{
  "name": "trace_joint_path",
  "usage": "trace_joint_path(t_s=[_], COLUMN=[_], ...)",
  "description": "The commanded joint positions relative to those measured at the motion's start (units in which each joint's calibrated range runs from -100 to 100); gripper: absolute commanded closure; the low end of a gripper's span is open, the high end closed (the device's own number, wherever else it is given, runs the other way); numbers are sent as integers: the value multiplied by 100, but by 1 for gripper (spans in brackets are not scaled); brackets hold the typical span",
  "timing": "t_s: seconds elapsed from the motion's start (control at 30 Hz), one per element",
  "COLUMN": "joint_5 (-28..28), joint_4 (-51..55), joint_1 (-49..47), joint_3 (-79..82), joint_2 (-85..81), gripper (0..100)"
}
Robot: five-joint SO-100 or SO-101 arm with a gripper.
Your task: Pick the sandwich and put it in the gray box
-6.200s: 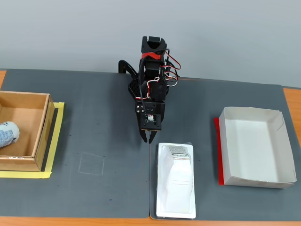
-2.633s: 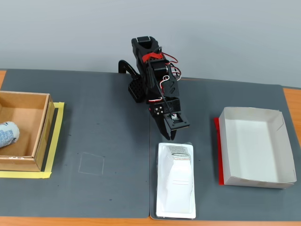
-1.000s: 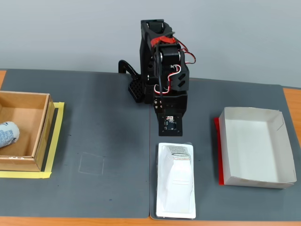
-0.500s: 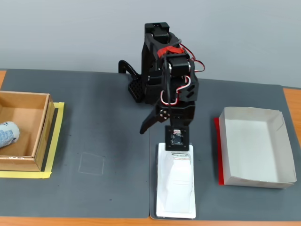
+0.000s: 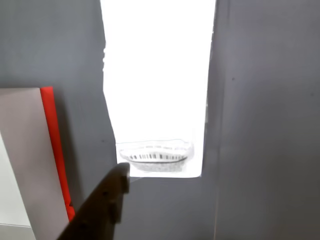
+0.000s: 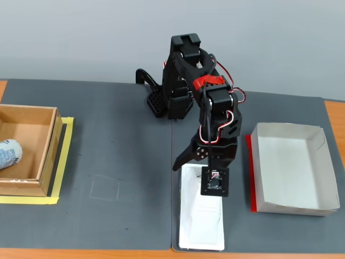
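The sandwich point(image 6: 197, 224) lies flat on the dark mat near the front edge, plain white face up. The wrist view shows the sandwich point(image 5: 157, 85) as a bright white strip with a barcode label at its near end. My gripper point(image 6: 194, 181) hangs open above the sandwich's far end, one jaw splayed out to the left, and it holds nothing. Only one dark finger point(image 5: 105, 202) shows in the wrist view, at the bottom left. The gray box point(image 6: 294, 172) sits empty to the right of the sandwich, a red strip along its left side. In the wrist view the gray box point(image 5: 22, 150) is at the left.
A brown cardboard box point(image 6: 48, 156) with a white-and-blue bundle point(image 6: 8, 152) stands at the left edge on yellow tape point(image 6: 63, 162). The arm's base point(image 6: 167, 102) sits at the back centre. Orange tabletop shows past the mat's edges.
The arm has stretched forward from behind the sandwich to over its far end. The jaw has swung open to the left. The sandwich and boxes have not moved.
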Motion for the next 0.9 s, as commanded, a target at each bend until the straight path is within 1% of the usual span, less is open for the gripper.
trace_joint_path(t_s=[0.0,0.17,0.4,0.87], joint_5=[10,10,68,88], joint_4=[-184,-236,-583,-783], joint_1=[-131,-138,-250,-310], joint_3=[-284,-293,-293,-293], joint_2=[72,318,623,1225], gripper=[58,58,58,58])
